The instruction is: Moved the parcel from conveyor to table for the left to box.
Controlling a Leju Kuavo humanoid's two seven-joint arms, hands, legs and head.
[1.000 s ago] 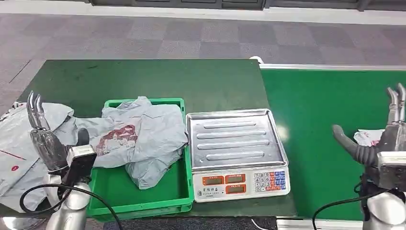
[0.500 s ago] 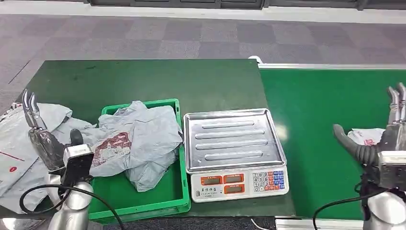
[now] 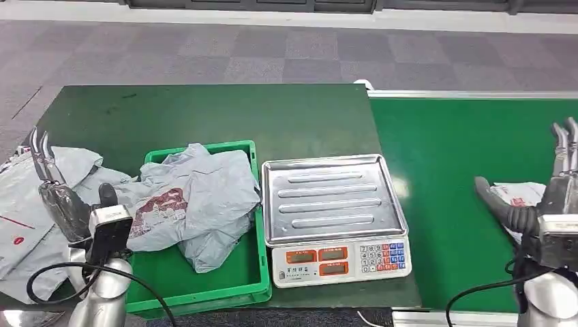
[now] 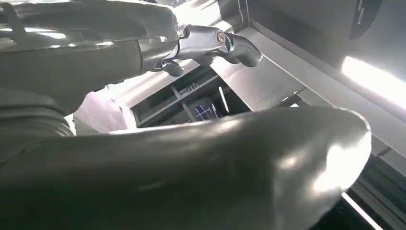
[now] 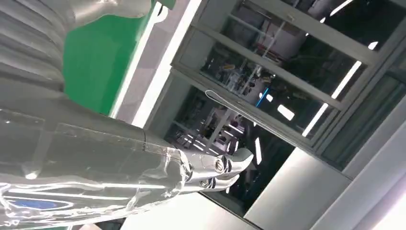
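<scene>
The right hand (image 3: 545, 204) waits upright over the green conveyor (image 3: 463, 157), fingers apart and holding nothing, because the white parcel (image 3: 518, 195) lies just behind its thumb, while the left hand (image 3: 58, 197), also open, stands by the box (image 3: 204, 286) on the worktop (image 3: 204, 112).

From my head the light is even and bright, coming from overhead, with soft shadows. Glare whitens the steel scale pan (image 3: 334, 197) and puts a pale patch on the conveyor belt (image 3: 463, 157). At my left wrist my thumb (image 4: 206, 172) looms blurred and glossy; ceiling strips burn white in both wrist views.
</scene>
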